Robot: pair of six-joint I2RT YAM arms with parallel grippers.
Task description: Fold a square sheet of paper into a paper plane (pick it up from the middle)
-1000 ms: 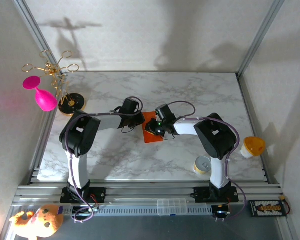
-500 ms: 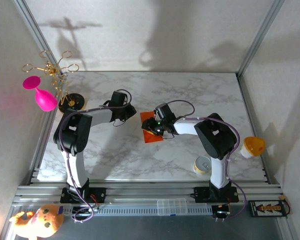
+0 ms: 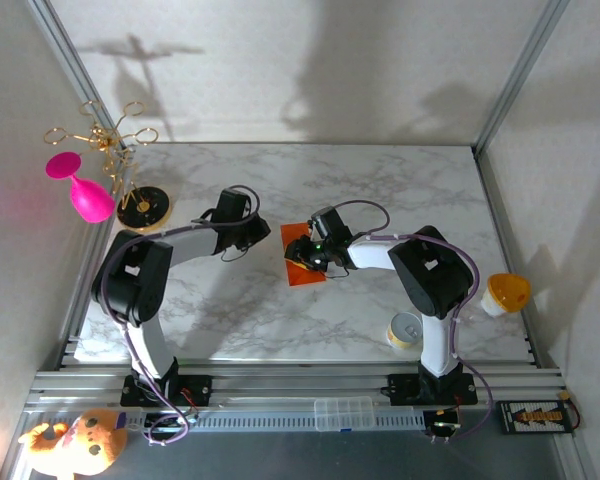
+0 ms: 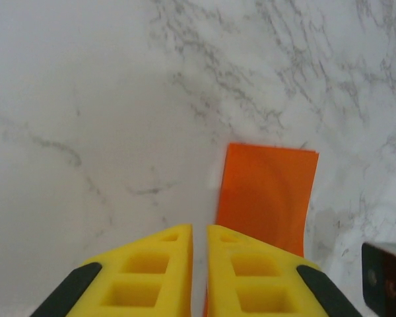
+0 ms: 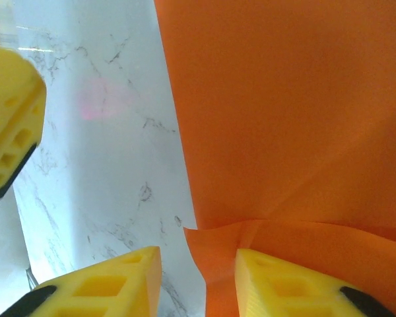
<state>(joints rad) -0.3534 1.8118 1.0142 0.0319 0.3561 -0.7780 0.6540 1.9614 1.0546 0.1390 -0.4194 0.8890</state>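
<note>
Sheet position: the square sheet of paper (image 3: 301,279) lies flat on the marble table (image 3: 400,190), close to the middle. From above it reads as a narrow rectangle, not a square, so I judge it already folded at least once.
Layers: the right wrist view shows one orange layer over another, with a straight edge running across between them.
Right gripper: the right gripper (image 5: 198,267) is low over the sheet, fingers partly open. One finger (image 5: 297,287) is over the paper and the other is over bare marble, with the sheet's 9 o'clock edge between them. It pinches nothing.
Left gripper: the left gripper (image 4: 199,232) is just off the sheet at its 9 o'clock side. Its fingers are drawn almost together, leaving only a thin slit with nothing in it.
Neighbours: a yellow can (image 3: 405,329) stands at about 4 o'clock from the sheet, well apart.
Handling: probably very light, limp and easily creased. It will slide on the smooth marble when pushed. Stray dents would spoil later folds.
Where to hold: flat paper offers no lip. I would pin one layer with a fingertip, then lift at the free edge near mid-length. A corner grip would likely curl the sheet.
Risk: the stacked layers may shift against each other if dragged.
</note>
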